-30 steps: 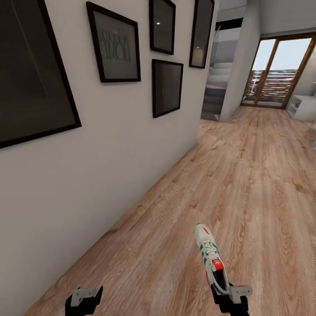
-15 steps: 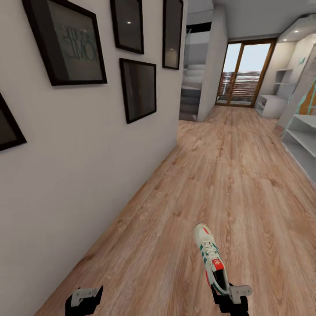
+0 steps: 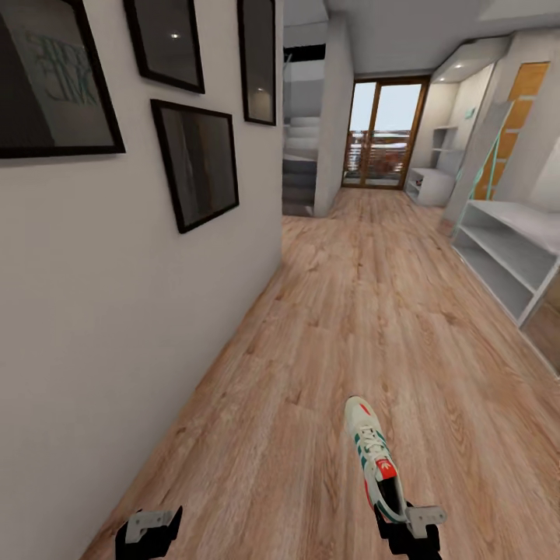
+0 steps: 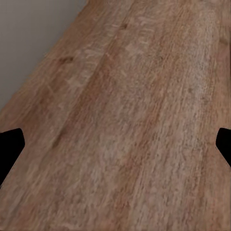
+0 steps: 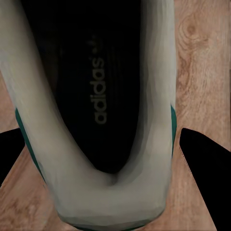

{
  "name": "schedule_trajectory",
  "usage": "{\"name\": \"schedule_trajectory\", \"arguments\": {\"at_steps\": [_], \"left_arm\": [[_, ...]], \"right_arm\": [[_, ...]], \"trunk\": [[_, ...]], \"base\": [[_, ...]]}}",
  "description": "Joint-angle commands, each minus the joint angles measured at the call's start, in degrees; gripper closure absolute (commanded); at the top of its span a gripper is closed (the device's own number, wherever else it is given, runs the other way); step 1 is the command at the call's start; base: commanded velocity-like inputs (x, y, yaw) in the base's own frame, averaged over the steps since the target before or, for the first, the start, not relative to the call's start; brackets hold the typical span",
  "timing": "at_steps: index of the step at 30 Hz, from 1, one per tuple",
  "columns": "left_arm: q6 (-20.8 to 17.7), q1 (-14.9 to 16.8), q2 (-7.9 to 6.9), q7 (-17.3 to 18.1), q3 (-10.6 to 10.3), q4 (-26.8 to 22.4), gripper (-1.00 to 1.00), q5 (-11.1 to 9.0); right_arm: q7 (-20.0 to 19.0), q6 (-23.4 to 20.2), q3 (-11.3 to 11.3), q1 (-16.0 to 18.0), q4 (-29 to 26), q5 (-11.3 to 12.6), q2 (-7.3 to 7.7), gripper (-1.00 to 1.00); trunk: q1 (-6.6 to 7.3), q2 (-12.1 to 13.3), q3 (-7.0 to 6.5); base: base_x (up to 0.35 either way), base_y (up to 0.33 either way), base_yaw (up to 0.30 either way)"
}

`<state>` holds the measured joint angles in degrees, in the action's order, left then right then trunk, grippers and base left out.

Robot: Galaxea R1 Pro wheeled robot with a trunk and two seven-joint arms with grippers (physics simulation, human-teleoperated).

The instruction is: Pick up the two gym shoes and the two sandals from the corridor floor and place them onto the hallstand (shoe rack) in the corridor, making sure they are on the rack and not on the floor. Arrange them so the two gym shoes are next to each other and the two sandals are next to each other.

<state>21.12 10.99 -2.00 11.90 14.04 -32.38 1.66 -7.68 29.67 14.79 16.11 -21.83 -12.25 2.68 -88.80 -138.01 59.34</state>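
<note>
One gym shoe, off-white with green stripes and a red tongue, hangs toe-forward above the corridor floor. My right gripper is shut on its heel end. The right wrist view looks into the shoe, showing its dark insole, with a black finger on each side. My left gripper is open and holds nothing, and over bare planks its fingertips sit wide apart. The hallstand, light grey with open shelves, stands ahead on the right. The sandals are out of view.
A white wall with several black-framed pictures runs close along my left. The corridor stretches ahead to stairs and a glazed door. More grey shelving stands at the far right.
The whole view has swung to the right: the wall pictures slid left and the hallstand came into sight. Both grippers and the held shoe keep the same place in the picture.
</note>
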Motion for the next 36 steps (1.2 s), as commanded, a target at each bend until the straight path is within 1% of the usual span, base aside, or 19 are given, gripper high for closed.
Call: {"name": "schedule_trajectory", "arguments": {"at_steps": [1,6,22,36], "left_arm": [[0.2,0.0,0.05,0.5,0.4,0.0,-1.0,0.2],[0.2,0.0,0.07,0.5,0.3,0.0,-1.0,0.2],[0.2,0.0,0.07,0.5,0.3,0.0,-1.0,0.2],[0.2,0.0,0.07,0.5,0.3,0.0,-1.0,0.2]], "right_arm": [[-0.4,0.2,0.5,0.1,0.0,-0.4,-0.04,1.0],[-0.4,0.2,0.5,0.1,0.1,-0.4,-0.04,1.0],[-0.4,0.2,0.5,0.1,0.1,-0.4,-0.04,1.0],[-0.4,0.2,0.5,0.1,0.0,-0.3,-0.08,1.0]], "trunk": [[-0.02,0.0,0.02],[-0.02,0.0,-0.11],[-0.02,0.0,-0.5],[-0.02,0.0,-0.53]], "base": [[0.312,0.19,-0.299],[0.319,0.126,-0.299],[0.338,0.003,-0.299],[0.339,0.0,-0.299]]}}
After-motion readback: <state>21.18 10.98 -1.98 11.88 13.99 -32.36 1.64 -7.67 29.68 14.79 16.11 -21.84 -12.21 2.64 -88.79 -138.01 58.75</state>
